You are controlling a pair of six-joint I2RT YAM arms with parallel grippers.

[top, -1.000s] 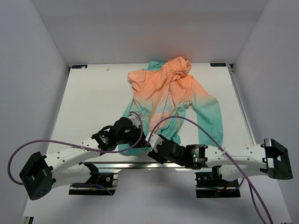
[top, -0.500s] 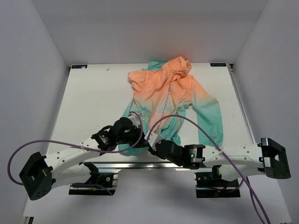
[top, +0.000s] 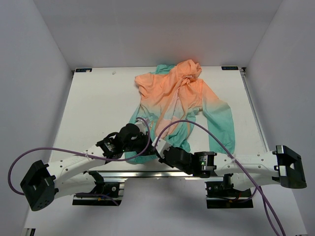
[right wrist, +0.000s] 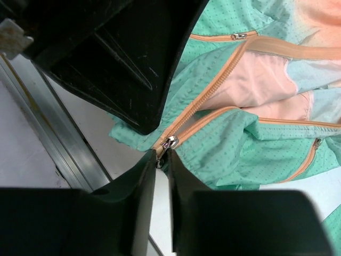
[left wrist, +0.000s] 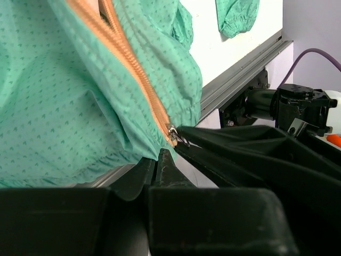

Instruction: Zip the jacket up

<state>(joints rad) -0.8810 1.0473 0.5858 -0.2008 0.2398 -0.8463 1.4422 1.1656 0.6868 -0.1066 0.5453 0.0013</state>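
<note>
The jacket [top: 177, 98] lies spread on the table, orange at the far end and teal at the near hem. My left gripper [top: 143, 131] is at the hem; in the left wrist view it [left wrist: 158, 156] is shut on the teal hem fabric [left wrist: 64, 96] just beside the bottom of the orange zipper [left wrist: 133, 69]. My right gripper [top: 158, 147] meets it from the right. In the right wrist view its narrow jaws [right wrist: 161, 157] are closing on the metal pull tab hanging from the slider [right wrist: 171, 142]. Above the slider the zipper [right wrist: 213, 80] lies parted.
A metal rail [left wrist: 240, 69] runs along the table's near edge right under the hem. A teal sleeve cuff [left wrist: 237, 16] lies further right. Purple cables [top: 29, 157] loop off both arms. White table [top: 93, 108] stretches left of the jacket, with walls around.
The right gripper's jaws have closed in around the zipper pull, and its arm has crept slightly left toward the hem. The left gripper has held still on the fabric.
</note>
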